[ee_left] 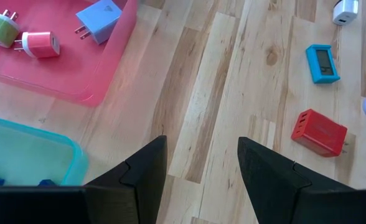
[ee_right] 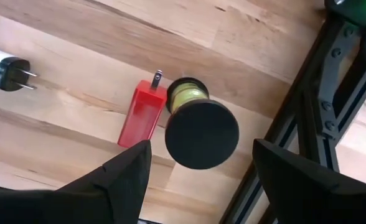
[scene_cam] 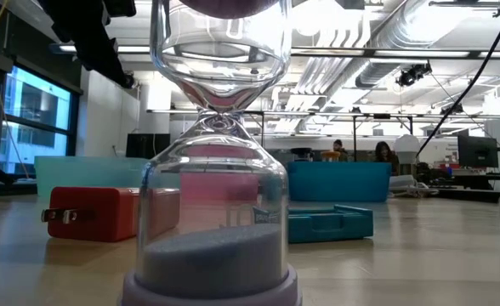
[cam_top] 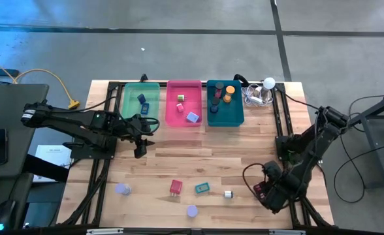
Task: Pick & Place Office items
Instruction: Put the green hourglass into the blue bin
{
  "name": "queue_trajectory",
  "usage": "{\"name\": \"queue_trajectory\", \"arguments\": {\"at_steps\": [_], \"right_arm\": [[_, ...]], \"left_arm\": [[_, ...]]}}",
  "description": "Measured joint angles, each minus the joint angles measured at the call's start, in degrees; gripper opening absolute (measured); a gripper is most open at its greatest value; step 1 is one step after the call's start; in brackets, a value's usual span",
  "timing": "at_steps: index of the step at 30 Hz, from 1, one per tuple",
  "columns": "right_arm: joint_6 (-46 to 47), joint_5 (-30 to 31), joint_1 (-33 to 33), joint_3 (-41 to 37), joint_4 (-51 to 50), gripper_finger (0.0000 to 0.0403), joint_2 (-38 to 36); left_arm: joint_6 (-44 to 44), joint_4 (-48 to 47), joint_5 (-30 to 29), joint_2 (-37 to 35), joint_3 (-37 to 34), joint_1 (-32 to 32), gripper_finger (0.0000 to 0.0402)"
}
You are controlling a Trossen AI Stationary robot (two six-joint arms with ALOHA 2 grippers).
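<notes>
Right wrist view: a black-capped spool (ee_right: 198, 127) wound with yellow-green thread stands on the wood, touching a red charger block (ee_right: 144, 112) whose prong points away. Right gripper (ee_right: 198, 171) hovers over them, fingers spread wide with nothing held, spool roughly centred in the gap. Probable step: grab the spool. To do it well, come straight down, keep the near finger clear of the red block, close on the round cap or the narrow waist, and lift vertically so the neighbour is not dragged. A white plug (ee_right: 2, 70) with two prongs lies well apart on the same boards.

High view: this pair sits at the table's right front corner (cam_top: 260, 189), beside the dark frame rail. Loose items left on the wood: a red charger (cam_top: 176, 187), a teal block (cam_top: 202, 188), a small white plug (cam_top: 228, 194), two lavender discs (cam_top: 122, 189) (cam_top: 191, 210). The low view shows the nearest disc is the base of a sand timer (scene_cam: 216, 170), clear glass, pale sand settled in the bottom.

Trays at the far edge: green tray (cam_top: 130, 114) with blue bits, pink tray (cam_top: 172, 117) with small chargers, teal tray (cam_top: 234, 121) with dark caps and orange cylinders. A white ball with cables (cam_top: 268, 83) sits just beside it.

Left gripper (cam_top: 140, 149) hangs near the green tray's front, fingers parted, empty. Task looks roughly half done.
</notes>
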Motion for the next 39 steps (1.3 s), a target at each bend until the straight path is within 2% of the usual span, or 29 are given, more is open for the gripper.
{"name": "queue_trajectory", "arguments": {"at_steps": [12, 19, 39], "right_arm": [[-1.17, 1.51, -0.36, -0.02, -0.54, 0.0270, 3.65], [-0.99, -2.09, -0.88, -0.02, -3.51, 0.0270, 4.94], [0.78, -2.49, -0.88, -0.33, -1.25, 0.0270, 5.53]], "left_arm": [[0.00, -0.02, 0.00, 0.00, 0.00, 0.00, 0.0191], [0.00, 0.00, 0.00, 0.00, 0.00, 0.00, 0.0191], [0.00, -0.01, 0.02, -0.01, 0.00, 0.00, 0.0191]]}}
